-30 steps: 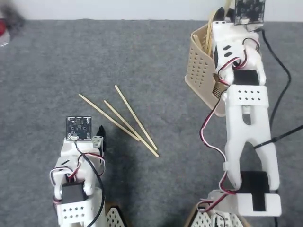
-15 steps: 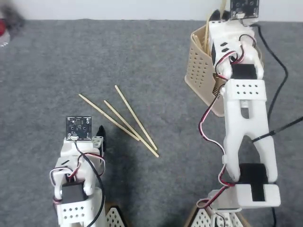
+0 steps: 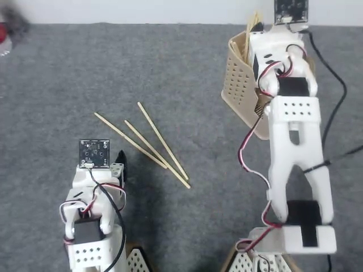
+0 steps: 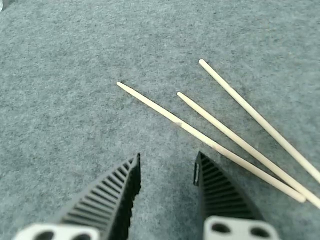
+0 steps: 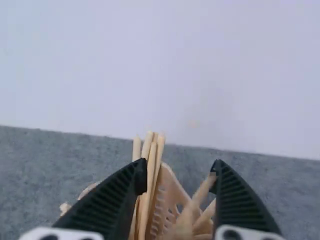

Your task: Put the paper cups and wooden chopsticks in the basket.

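Three wooden chopsticks (image 3: pixel 157 153) lie loose and slanted on the grey mat, left of centre. My left gripper (image 3: pixel 120 161) rests just in front of them, open, with nothing between its fingers; the left wrist view has it (image 4: pixel 167 165) a short way from the nearest chopstick (image 4: pixel 210 142). The tan perforated basket (image 3: pixel 241 85) stands at the back right. My right gripper (image 3: pixel 255 25) hangs over its far end. In the right wrist view it (image 5: pixel 177 175) is open, and several chopsticks (image 5: pixel 150 165) stand in the basket (image 5: pixel 162 212) between its fingers.
The right arm (image 3: pixel 292 130) stretches over the basket's right side. Black cables (image 3: pixel 334 85) run along the right edge. A blurred red object (image 3: pixel 3 31) sits at the far left back corner. A white wall borders the mat behind.
The right arm has come down slightly over the basket. The chopstick that stuck up beside its gripper now sits lower in the basket. The left arm has kept still.
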